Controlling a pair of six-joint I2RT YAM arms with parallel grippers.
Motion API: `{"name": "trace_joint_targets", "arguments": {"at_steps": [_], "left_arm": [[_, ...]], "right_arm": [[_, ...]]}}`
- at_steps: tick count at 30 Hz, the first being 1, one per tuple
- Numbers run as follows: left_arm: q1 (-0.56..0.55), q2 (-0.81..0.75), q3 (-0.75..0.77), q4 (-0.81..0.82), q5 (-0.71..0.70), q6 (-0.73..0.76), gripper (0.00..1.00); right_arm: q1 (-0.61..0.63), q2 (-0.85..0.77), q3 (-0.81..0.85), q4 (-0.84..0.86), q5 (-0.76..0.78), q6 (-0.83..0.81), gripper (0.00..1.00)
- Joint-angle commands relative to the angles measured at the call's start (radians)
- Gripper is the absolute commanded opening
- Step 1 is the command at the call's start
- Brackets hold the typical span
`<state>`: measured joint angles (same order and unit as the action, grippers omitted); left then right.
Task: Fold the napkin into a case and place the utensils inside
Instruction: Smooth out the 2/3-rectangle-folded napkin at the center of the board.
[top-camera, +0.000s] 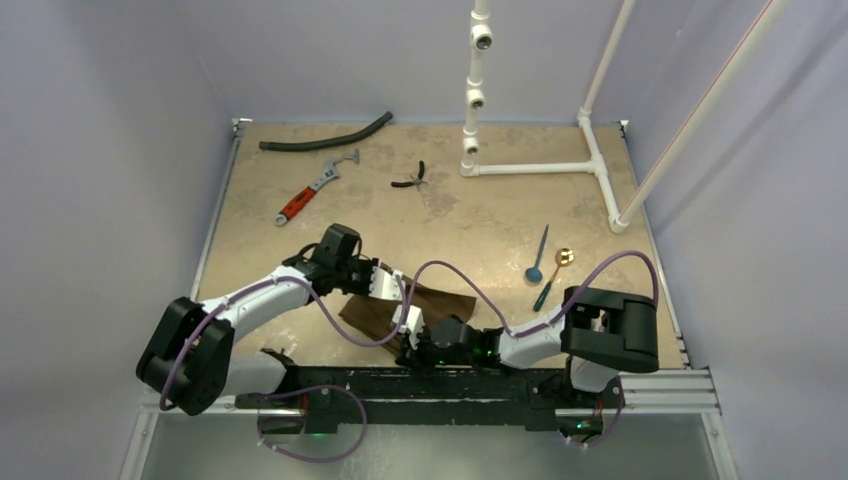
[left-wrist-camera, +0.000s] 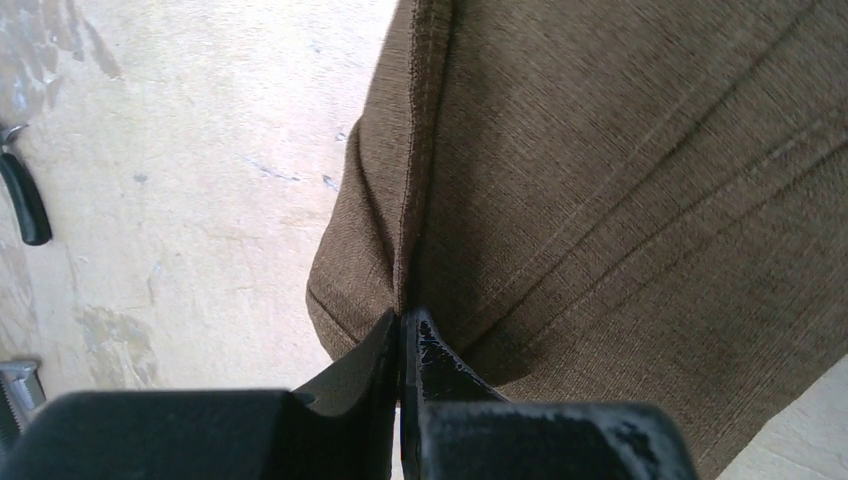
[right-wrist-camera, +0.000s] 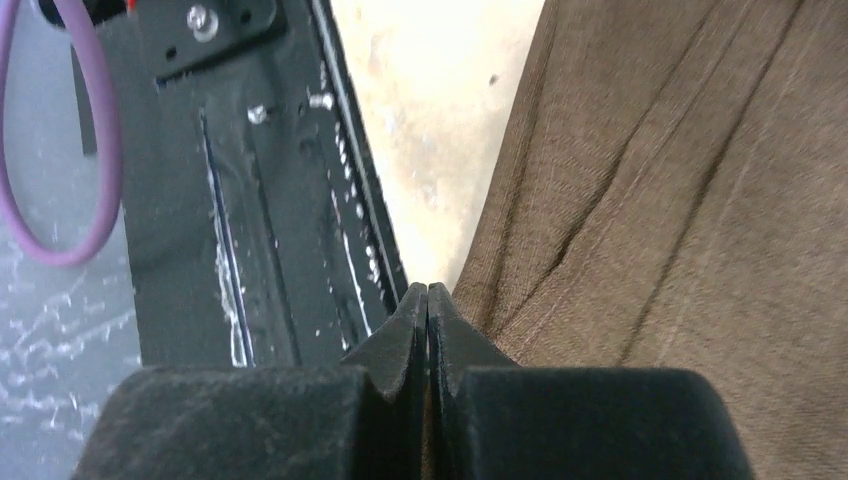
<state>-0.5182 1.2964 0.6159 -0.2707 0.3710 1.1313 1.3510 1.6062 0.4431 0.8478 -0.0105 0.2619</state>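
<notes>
From above, the napkin (top-camera: 450, 302) lies rumpled at the near edge of the bench (top-camera: 470, 225), just ahead of the black rail (top-camera: 400, 382) that carries the arms. The left hand (top-camera: 408, 322) is at its far side and the right hand (top-camera: 420, 348) at its near side. The utensils (top-camera: 545, 272) lie well apart to the right, near the bench's right edge, with bare bench between them and the cloth. The wrench (top-camera: 310, 190), pliers (top-camera: 412, 180), hose (top-camera: 325, 135) and white pipe frame (top-camera: 540, 167) sit toward the far side.

At the left wrist, the fingers (left-wrist-camera: 430, 350) are closed tight on the napkin beside its stitched hem – the cloth bunches at the pinch, with open bench to the left.

At the right wrist, the fingers (right-wrist-camera: 445, 320) are pressed shut with brown cloth just beside them. The napkin's edge runs up to the right – a narrow strip of bench separates it from the rail, and a purple cable (right-wrist-camera: 100, 150) loops at far left.
</notes>
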Motion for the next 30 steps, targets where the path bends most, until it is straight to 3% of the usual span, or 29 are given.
{"name": "trace_joint_targets", "arguments": {"at_steps": [1, 5, 10, 16, 23, 26, 30], "left_arm": [[0.0, -0.065, -0.055, -0.025, 0.043, 0.076, 0.0], [0.0, -0.101, -0.096, -0.027, 0.048, 0.126, 0.0], [-0.002, -0.116, -0.116, -0.022, 0.036, 0.176, 0.0], [-0.002, -0.109, -0.125, 0.021, 0.019, 0.208, 0.0], [-0.002, -0.128, -0.132, 0.023, -0.005, 0.199, 0.0], [0.002, -0.147, -0.127, 0.006, -0.026, 0.169, 0.0], [0.006, -0.185, -0.163, 0.004, -0.016, 0.158, 0.0]], "right_arm": [[0.004, -0.013, 0.005, -0.091, -0.095, 0.016, 0.0], [-0.025, -0.03, 0.009, -0.188, -0.033, 0.018, 0.0], [-0.173, -0.065, -0.024, -0.159, -0.016, 0.06, 0.0], [-0.22, 0.036, 0.031, -0.17, 0.026, 0.042, 0.0], [-0.27, -0.041, -0.034, -0.179, 0.034, 0.093, 0.0], [-0.272, -0.224, -0.11, -0.135, -0.054, 0.106, 0.13], [-0.305, -0.463, -0.081, -0.179, -0.159, 0.158, 0.3]]}}
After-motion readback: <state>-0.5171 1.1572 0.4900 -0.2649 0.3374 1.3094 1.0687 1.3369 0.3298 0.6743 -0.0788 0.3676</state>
